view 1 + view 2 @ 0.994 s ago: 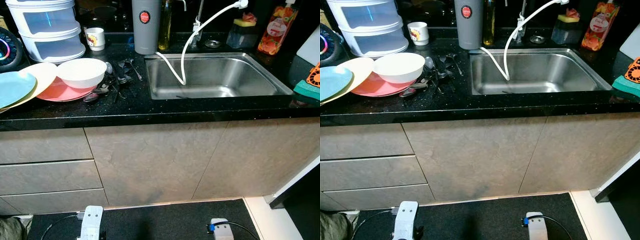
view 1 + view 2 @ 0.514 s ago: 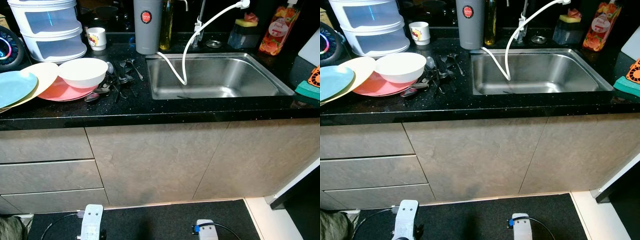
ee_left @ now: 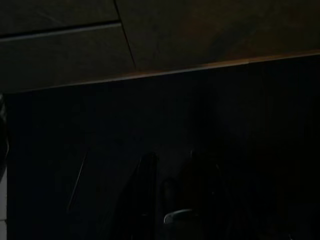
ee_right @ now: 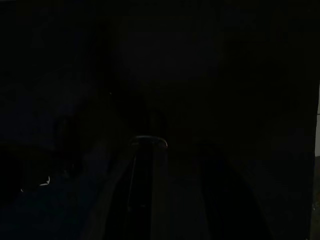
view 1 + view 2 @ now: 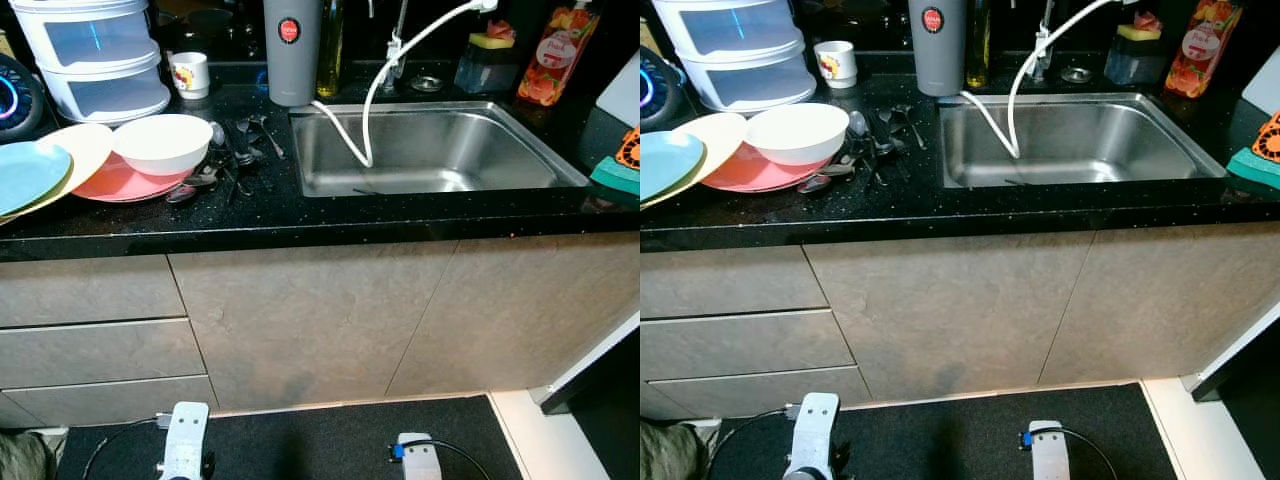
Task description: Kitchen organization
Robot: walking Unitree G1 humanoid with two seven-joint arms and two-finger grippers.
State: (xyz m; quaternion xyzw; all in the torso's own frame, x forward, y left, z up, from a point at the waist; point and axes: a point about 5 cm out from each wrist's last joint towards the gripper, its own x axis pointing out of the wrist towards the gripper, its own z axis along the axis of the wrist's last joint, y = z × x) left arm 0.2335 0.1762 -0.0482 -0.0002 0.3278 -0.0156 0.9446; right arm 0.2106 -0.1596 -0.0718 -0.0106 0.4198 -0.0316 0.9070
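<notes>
1. At the far left of the black tabletop point(image 5: 300, 215), a blue plate point(image 5: 25, 175) lies on a cream plate point(image 5: 82, 150), both tilted over the edge of a pink plate point(image 5: 120, 182)
2. A white bowl point(image 5: 163, 143) sits upright on the pink plate; behind them stands a white stacked container point(image 5: 95, 55), with a small mug point(image 5: 189, 74) just beside it
3. Dark cutlery point(image 5: 235, 160) lies scattered on the tabletop between the bowl and the sink point(image 5: 435, 150)
4. A grey flask point(image 5: 291, 50) stands at the sink's back left corner, an oil bottle point(image 5: 331, 50) just beside it
5. A white hose point(image 5: 375, 90) curves from the tap down into the steel sink
6. Behind the sink sit a sponge holder point(image 5: 483, 60) and an orange soap bottle point(image 5: 558, 55); a green sponge point(image 5: 618, 175) rests at the far right edge
7. Below are grey drawers point(image 5: 95, 335) on the left and cabinet doors point(image 5: 310, 325), above a dark mat point(image 5: 300, 445)
8. The left arm point(image 5: 185, 450) and right arm point(image 5: 418, 458) hang low in front of the cabinet
9. The left gripper point(image 3: 172, 200) and right gripper point(image 4: 175, 200) show as dim shapes in the dark wrist views; I cannot tell whether either is open or closed
</notes>
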